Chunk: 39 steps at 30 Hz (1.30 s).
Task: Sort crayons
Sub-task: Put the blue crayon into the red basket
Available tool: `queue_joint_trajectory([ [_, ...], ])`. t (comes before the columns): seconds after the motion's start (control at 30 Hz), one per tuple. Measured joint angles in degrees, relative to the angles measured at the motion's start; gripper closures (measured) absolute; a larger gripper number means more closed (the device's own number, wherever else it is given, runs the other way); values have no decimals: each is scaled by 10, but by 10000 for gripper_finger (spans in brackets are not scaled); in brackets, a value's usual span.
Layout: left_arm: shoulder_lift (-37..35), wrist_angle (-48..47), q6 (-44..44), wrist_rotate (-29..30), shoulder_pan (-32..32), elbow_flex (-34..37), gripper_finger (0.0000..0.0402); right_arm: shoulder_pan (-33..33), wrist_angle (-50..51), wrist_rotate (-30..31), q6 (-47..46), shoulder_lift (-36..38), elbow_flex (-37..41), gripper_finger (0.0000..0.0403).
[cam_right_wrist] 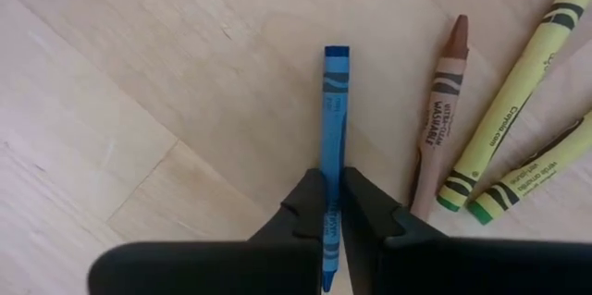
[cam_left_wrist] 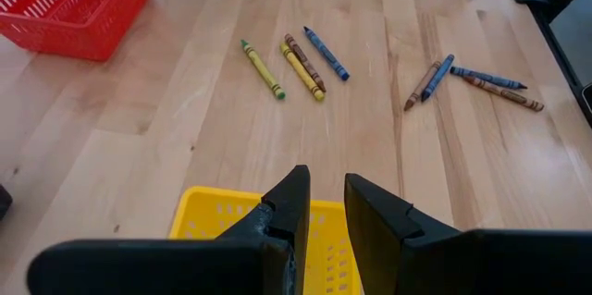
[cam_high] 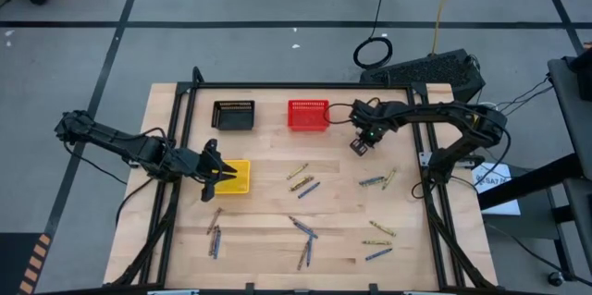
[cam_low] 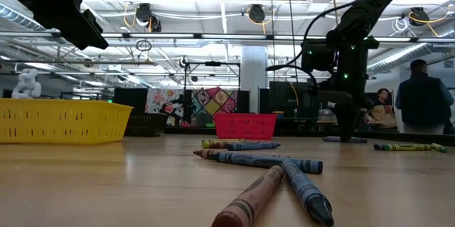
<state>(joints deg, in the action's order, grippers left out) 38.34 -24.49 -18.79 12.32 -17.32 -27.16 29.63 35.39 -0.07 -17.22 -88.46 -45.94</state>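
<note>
The desk [cam_high: 268,239] holds three little baskets and many loose crayons. The step in hand is picking up: the right tool [cam_right_wrist: 331,204] is clenched on a blue crayon [cam_right_wrist: 334,119]. In the high view this tool sits at the far right of the desk, just right of the red basket [cam_high: 308,115]. The blue crayon may be lifted off the wood, but the view is too poor to be sure.

Next, I think, the blue crayon must go to its own basket and be let go there. Which basket takes blue I cannot tell.

The left tool [cam_left_wrist: 326,204] hangs over the yellow basket [cam_left_wrist: 205,216] on the left, with its fingers a little apart and nothing between them. The black basket [cam_high: 233,115] sits at the far side, left of the red one.

A brown crayon [cam_right_wrist: 444,101] and two yellow-green crayons [cam_right_wrist: 513,92] lie near the blue one. More lie well apart across the near side. Nothing blocks the way to the baskets.
</note>
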Motion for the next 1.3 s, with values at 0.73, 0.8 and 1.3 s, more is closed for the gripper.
queue_joint_trajectory([
  [0.73,0,0,-1,0,0,0,326,-19,-46,-18,38,1,-161,403],
  [0.8,0,0,0,0,0,0,327,-19,-65,-18,44,1,-164,403],
  [1.3,0,0,1,0,0,0,327,-18,-284,-33,34,-8,-165,403],
])
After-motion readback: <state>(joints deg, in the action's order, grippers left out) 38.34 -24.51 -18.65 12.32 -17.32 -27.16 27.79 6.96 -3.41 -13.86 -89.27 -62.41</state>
